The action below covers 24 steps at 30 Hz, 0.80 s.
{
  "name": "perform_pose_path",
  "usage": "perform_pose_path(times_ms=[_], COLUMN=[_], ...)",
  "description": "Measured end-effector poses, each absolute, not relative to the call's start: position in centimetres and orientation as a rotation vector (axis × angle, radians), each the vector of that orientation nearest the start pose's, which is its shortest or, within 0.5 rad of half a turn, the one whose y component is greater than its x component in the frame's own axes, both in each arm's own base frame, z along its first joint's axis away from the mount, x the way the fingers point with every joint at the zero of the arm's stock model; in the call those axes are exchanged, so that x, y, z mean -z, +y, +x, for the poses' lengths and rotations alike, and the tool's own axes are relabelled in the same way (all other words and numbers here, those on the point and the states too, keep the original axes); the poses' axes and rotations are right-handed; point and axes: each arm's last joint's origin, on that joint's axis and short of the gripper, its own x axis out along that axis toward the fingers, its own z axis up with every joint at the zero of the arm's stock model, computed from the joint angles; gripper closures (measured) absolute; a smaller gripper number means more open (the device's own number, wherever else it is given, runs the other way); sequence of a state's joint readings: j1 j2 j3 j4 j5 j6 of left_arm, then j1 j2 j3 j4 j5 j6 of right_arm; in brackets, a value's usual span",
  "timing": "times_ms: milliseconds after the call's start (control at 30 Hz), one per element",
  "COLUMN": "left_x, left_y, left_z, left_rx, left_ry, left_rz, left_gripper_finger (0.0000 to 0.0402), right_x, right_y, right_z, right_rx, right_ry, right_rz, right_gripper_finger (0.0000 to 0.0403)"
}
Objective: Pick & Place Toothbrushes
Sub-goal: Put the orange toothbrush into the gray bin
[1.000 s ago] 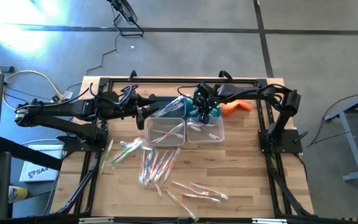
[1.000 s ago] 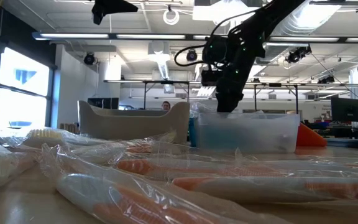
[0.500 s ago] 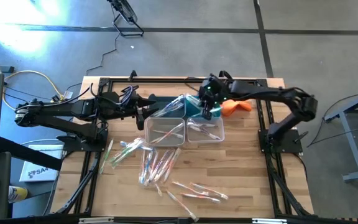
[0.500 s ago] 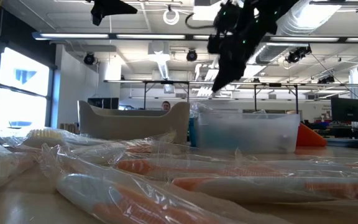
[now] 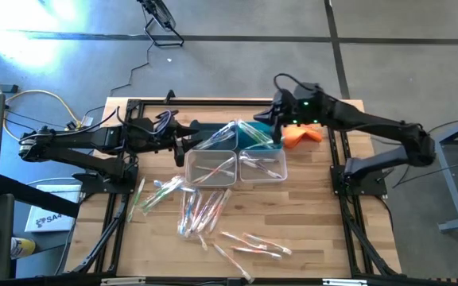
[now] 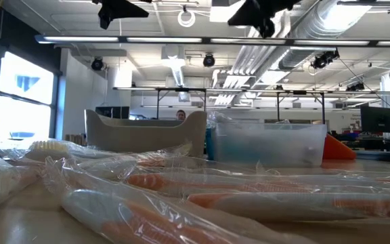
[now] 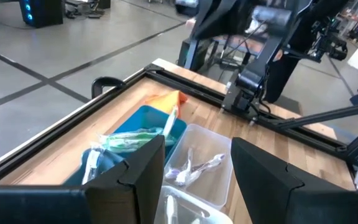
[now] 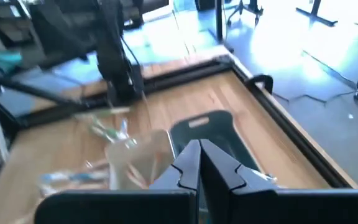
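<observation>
Wrapped toothbrushes lie loose on the wooden table in clumps [image 5: 201, 208], [image 5: 249, 245]. More lie inside two clear bins [image 5: 211, 167], [image 5: 262, 165]. A bundle [image 7: 129, 140] rests in the blue bin [image 5: 249, 135] and sticks out over its rim. My right gripper [image 5: 267, 121] hangs shut and empty high above the bins, at the top of the low view [image 6: 259, 13]. My left gripper [image 7: 194, 158] stands open at the far left of the bins [image 5: 186, 146], nothing between its fingers.
An orange cloth [image 5: 302, 137] lies to the right of the blue bin. A black frame [image 5: 229, 102] runs along the table's edges. Bare wood [image 5: 316, 230] shows at the near right. Wrapped toothbrushes [image 6: 181, 190] fill the foreground of the low view.
My right gripper has risen from just over the right clear bin to well above the bins, drifting slightly toward the table's far side. It has tipped from pointing steeply down to nearly level and stays shut.
</observation>
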<state>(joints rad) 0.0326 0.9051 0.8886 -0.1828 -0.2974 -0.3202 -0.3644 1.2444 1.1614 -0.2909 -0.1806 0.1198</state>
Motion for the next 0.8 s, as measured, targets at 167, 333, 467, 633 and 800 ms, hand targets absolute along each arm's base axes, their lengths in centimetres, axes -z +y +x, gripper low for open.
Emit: perform_pose_path(times_ms=[167, 333, 467, 633, 800], left_x=[-34.6, -34.5, -34.5, -34.5, -34.5], left_y=[1.5, 1.5, 1.5, 1.5, 1.5], left_z=[19.6, 19.6, 19.6, 19.6, 19.6], left_rx=[-0.36, -0.362, -0.362, -0.362, -0.362], left_ry=[0.166, 0.176, 0.176, 0.176, 0.176], left_rz=[-0.287, -0.285, -0.285, -0.285, -0.285], left_gripper_finger=[0.022, 0.022, 0.022, 0.022, 0.022], right_x=[-37.4, -38.6, -38.8, -38.5, -38.2], right_y=[-7.9, -5.9, -4.0, -1.0, 2.3], right_z=[24.3, 23.4, 23.3, 23.5, 23.3], right_rx=[0.176, 0.139, 0.138, 0.153, 0.164], right_ry=[0.291, 0.25, 0.246, 0.273, 0.3], right_rz=[0.249, 0.244, 0.221, 0.245, 0.288], right_gripper_finger=[0.04, 0.04, 0.04, 0.04, 0.04])
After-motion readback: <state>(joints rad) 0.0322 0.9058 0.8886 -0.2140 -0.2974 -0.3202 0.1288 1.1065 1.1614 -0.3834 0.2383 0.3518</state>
